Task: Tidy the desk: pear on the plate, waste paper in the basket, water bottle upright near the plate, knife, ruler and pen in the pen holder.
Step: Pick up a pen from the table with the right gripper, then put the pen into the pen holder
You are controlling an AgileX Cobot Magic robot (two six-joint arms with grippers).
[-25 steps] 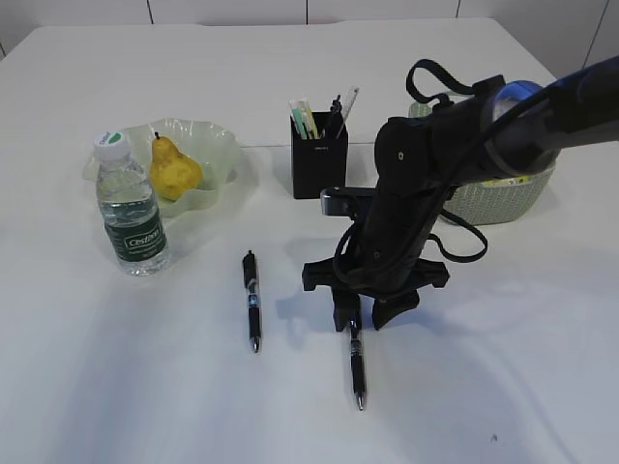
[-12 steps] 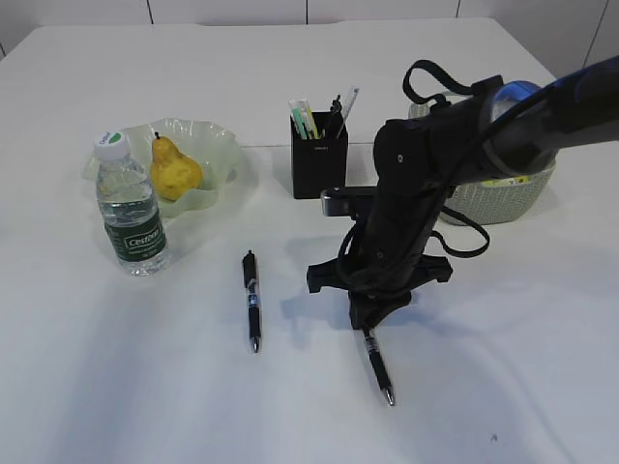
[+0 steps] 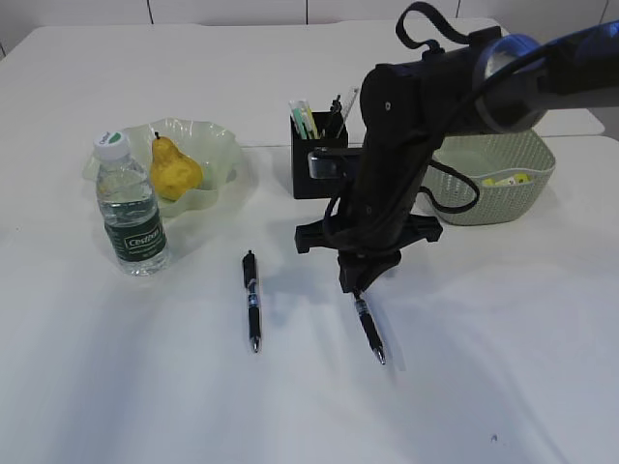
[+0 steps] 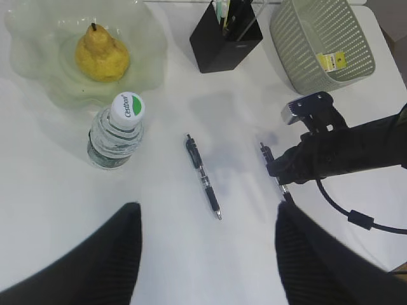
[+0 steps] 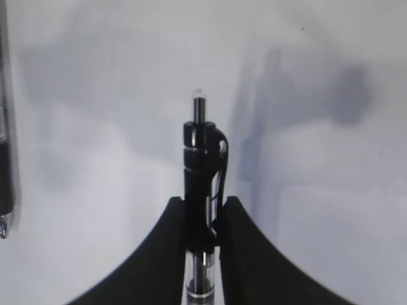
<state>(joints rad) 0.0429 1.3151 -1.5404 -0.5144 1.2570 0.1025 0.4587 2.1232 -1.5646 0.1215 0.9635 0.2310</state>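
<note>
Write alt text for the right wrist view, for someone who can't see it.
The right tool is shut on a black pen, its clicker end pointing away from the camera over a white table. A second pen shows at the left edge.

**White surface, tiled wall behind**

You are looking at a plain white surface (image 3: 116,387) that fills nearly the whole exterior view. Its far edge meets a pale wall (image 3: 232,10) split by thin dark vertical seams. Light falls evenly from above, casting soft grey shadows onto the surface, without any glare.
</note>
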